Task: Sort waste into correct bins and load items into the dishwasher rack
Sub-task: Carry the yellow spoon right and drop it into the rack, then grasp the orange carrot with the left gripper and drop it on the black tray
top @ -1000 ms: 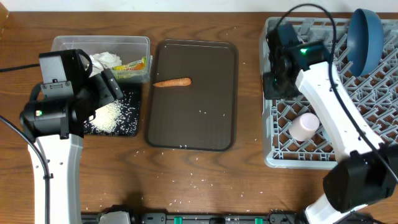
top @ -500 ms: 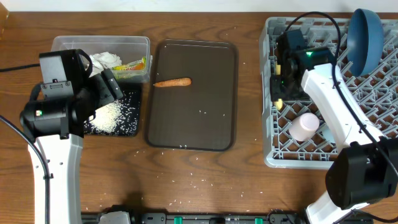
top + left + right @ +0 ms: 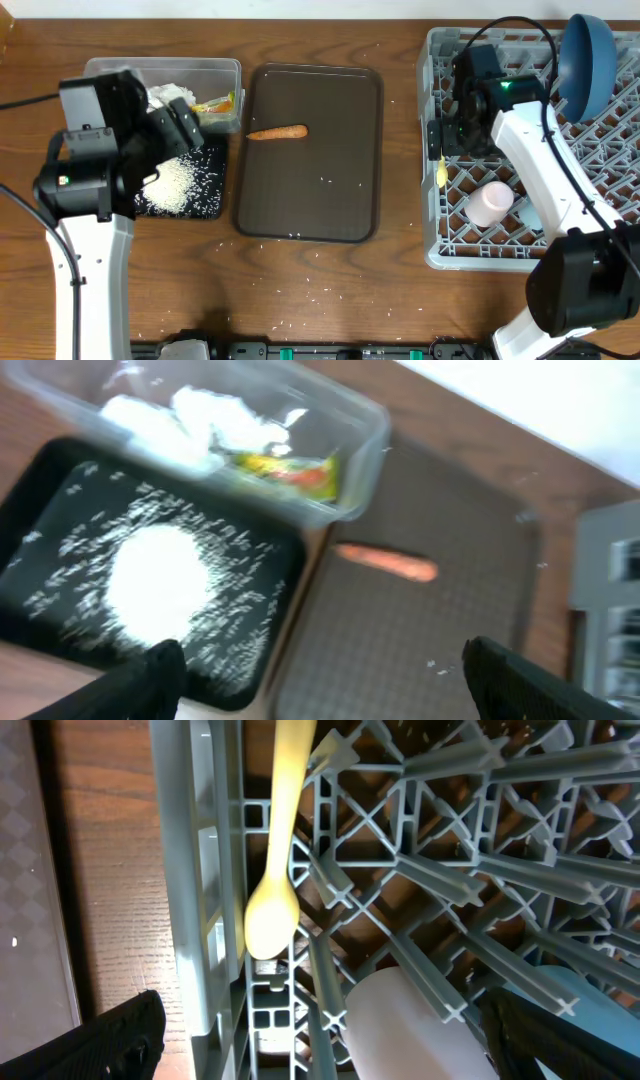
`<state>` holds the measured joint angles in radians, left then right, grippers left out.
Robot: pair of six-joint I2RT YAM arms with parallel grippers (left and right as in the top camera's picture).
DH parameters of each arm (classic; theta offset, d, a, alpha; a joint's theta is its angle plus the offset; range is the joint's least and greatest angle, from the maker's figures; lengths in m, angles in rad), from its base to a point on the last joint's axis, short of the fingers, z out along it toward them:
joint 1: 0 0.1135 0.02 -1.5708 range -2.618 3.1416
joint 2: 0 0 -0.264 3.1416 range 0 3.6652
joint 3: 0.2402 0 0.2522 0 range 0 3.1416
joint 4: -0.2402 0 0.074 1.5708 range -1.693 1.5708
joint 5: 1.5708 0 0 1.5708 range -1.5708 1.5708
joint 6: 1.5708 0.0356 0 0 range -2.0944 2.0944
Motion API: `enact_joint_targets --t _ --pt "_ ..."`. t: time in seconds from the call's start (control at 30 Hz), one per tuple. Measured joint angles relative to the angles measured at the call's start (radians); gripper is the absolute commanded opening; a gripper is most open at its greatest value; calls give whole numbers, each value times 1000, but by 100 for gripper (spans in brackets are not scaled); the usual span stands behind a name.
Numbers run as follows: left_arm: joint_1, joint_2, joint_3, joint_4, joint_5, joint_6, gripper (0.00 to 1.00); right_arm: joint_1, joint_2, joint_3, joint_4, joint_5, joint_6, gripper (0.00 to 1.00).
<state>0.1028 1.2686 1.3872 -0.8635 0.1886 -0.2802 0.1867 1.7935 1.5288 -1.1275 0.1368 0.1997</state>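
Right wrist view is filled by the dishwasher rack [image 3: 190, 870], where the pale yellow spoon [image 3: 272, 910] is seen lying lengthwise against the outer wall, probably steadied there by the pegs beside it. The right gripper [image 3: 330, 1040] is held above it, its 2 fingers [image 3: 100, 1040] spread wide with nothing between them. Close by, the pink cup [image 3: 489, 203] is laid among the pegs, and the dark blue plate [image 3: 585, 60] appears stood on edge at the far corner. The left gripper [image 3: 330, 680], likewise spread and empty, is poised over the black tray [image 3: 205, 205] of rice [image 3: 175, 185], beside the clear tub [image 3: 120, 68] in which tissue [image 3: 172, 96] and wrapper [image 3: 218, 103] are gathered. The carrot piece [image 3: 277, 132] lies unsorted on the brown tray [image 3: 310, 200], judged the likely next pick, while stray grains are scattered on the tabletop [image 3: 400, 290].
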Motion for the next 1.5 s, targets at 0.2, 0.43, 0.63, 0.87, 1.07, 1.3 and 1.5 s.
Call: enact_joint_targets --t 0.2,0.43,0.63,0.87,1.07,1.3,1.5 --pt "-170 175 1 134 -69 -224 84 -8 -34 2 5 0 1 99" --pt "-365 497 1 324 -190 -546 81 -8 -41 3 -6 -2 1 99" --pt "-429 647 1 378 -264 -782 78 -8 -41 3 -14 -2 1 99" --pt "-428 752 1 429 -301 -927 76 -8 -41 3 -16 -2 1 99" --pt "-428 806 1 507 -308 -961 55 -8 -41 4 -29 -2 1 99" --pt "-428 816 3 496 -304 -940 8 -8 -41 4 -40 -2 1 99" --pt "-411 808 13 456 -235 -866 6 -8 -41 4 -43 -2 1 99"
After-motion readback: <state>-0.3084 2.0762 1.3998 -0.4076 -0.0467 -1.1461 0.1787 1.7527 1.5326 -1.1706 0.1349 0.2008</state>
